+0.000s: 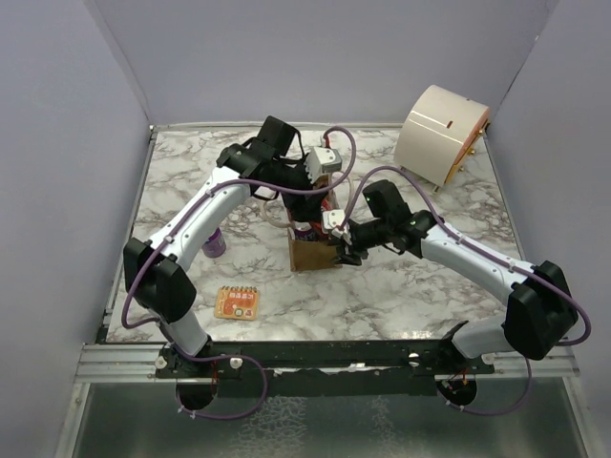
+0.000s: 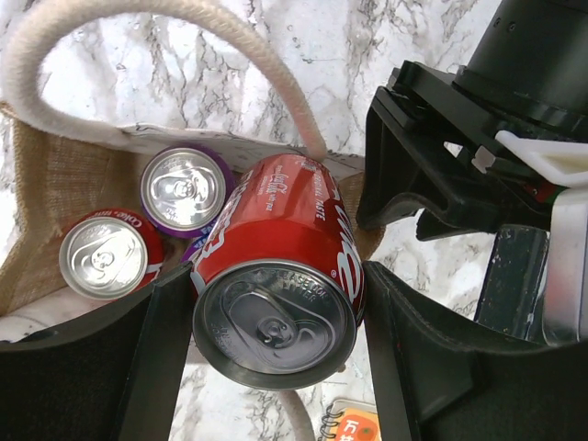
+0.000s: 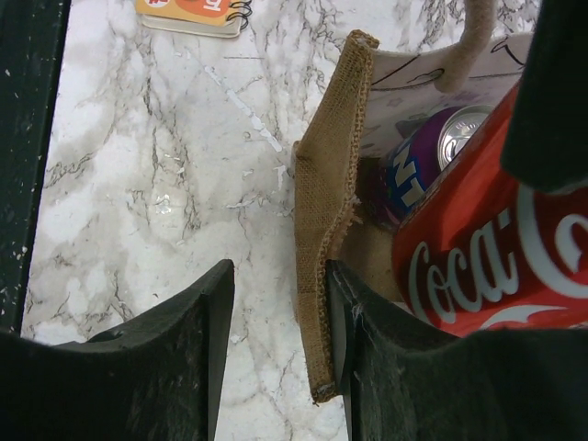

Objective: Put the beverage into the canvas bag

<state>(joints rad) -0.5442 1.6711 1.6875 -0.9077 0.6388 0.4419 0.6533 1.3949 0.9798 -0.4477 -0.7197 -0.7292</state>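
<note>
Coca-Cola can (image 2: pixel 285 230), the beverage, is clamped by its sides between the two fingers (image 2: pixel 161 358) of the left gripper (image 2: pixel 276 285). It is tilted, with its silver top facing up toward the wrist camera and its lower end down in the mouth of the canvas bag (image 1: pixel 313 256).

The bag stands upright near the middle of the table (image 1: pixel 410 286), with one cream handle (image 2: pixel 23 69) arching above the opening. Three more cans stand upright inside it. Two are purple, one partly hidden by the Coca-Cola can, and next to them is a second red can (image 2: pixel 103 259).

The right gripper (image 3: pixel 280 276) is at the bag's right side, with its jaws parted on either side of the burlap wall (image 3: pixel 326 230). The inner finger lies against the wall from inside the bag. A strip of marble shows between the outer finger and the cloth, so the wall is not pinched.

A loose purple can (image 1: pixel 214 243) stands toward the left edge, close beside the left forearm. A small orange notebook (image 1: pixel 237 302) lies near the near edge, left of the middle. A cream drum-shaped container (image 1: pixel 439 134) sits tipped at the far right corner.
</note>
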